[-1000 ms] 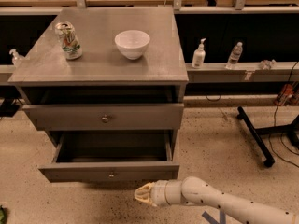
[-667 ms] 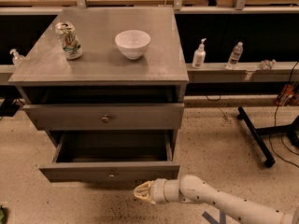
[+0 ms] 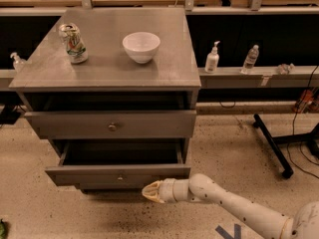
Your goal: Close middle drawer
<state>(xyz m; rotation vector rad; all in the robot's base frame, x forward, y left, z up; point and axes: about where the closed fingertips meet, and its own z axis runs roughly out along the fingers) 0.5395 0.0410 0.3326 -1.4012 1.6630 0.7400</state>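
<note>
Gripper (image 3: 148, 191) at lower centre, fingers pressed together, just below the front of the pulled-out middle drawer (image 3: 84, 175), centre-left. You should lift it level with the tiny knob (image 3: 119, 177), then push straight in, squarely.

On the counter (image 3: 109, 76), a dented can (image 3: 73, 43) at left, a white bowl (image 3: 141, 46) near centre. On the ledge (image 3: 234, 76) alongside, a pump bottle (image 3: 212, 58) and a water bottle (image 3: 250, 59).
</note>
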